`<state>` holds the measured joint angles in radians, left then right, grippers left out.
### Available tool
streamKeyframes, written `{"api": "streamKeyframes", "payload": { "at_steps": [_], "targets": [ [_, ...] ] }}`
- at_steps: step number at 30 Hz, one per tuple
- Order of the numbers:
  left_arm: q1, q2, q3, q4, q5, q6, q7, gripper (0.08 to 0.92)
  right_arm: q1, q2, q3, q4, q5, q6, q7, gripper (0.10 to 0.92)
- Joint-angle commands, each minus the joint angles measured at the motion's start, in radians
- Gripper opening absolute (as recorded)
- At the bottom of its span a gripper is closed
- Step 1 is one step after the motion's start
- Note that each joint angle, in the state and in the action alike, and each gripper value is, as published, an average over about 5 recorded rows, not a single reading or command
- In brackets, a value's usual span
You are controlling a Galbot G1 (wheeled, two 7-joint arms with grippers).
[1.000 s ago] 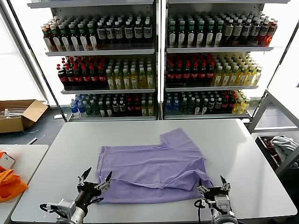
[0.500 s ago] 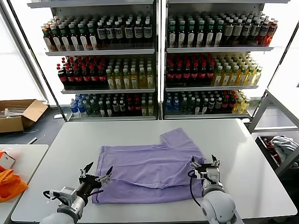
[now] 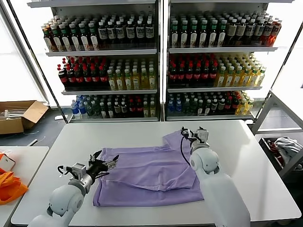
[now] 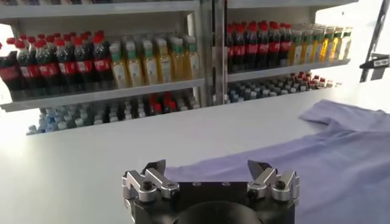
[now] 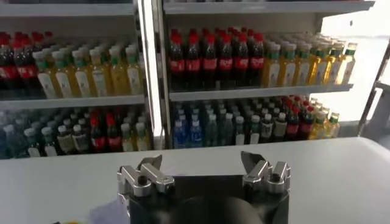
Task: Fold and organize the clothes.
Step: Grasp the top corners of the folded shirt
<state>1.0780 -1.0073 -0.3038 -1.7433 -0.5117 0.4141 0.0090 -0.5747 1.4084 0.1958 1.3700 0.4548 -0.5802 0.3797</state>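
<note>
The lavender T-shirt (image 3: 151, 172) lies partly folded on the white table (image 3: 236, 156), plain side up, one sleeve (image 3: 176, 139) pointing to the far side. My left gripper (image 3: 105, 163) is open and empty at the shirt's far-left corner; the shirt also shows in the left wrist view (image 4: 329, 155) beyond the left gripper (image 4: 208, 171). My right gripper (image 3: 194, 134) is open and empty above the sleeve at the shirt's far-right end. In the right wrist view the right gripper (image 5: 201, 164) faces the shelves, with a bit of lavender cloth (image 5: 106, 213) below it.
Shelves of bottled drinks (image 3: 156, 61) stand behind the table. A cardboard box (image 3: 19, 116) lies on the floor at the far left. An orange bag (image 3: 10, 187) sits on a side table at left. A bin with cloth (image 3: 286, 151) is at the right.
Both arms moved from the near table edge toward the far side. The right gripper went from the shirt's near-right hem to the sleeve. The left moved to the far-left corner.
</note>
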Motion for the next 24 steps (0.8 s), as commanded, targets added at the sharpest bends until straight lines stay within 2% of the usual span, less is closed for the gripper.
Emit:
{"api": "streamKeyframes", "payload": {
  "at_steps": [1,10,24],
  "targets": [
    [-0.256,0.018,0.132,0.247,-0.057,0.018,-0.014,0.822,0.162,0.044,-0.027,-0.216,0.029,0.0,-0.013,0.823],
    [-0.288,0.017,0.141,0.309,-0.022,0.022,-0.031,0.822,0.124,0.064,-0.008,-0.242,0.009,0.0,-0.02,0.823],
    [-0.244,0.014,0.131,0.287,-0.035,0.035,-0.031,0.823,0.095,0.087,0.009,-0.277,-0.029,0.001,-0.028,0.823]
  ]
}}
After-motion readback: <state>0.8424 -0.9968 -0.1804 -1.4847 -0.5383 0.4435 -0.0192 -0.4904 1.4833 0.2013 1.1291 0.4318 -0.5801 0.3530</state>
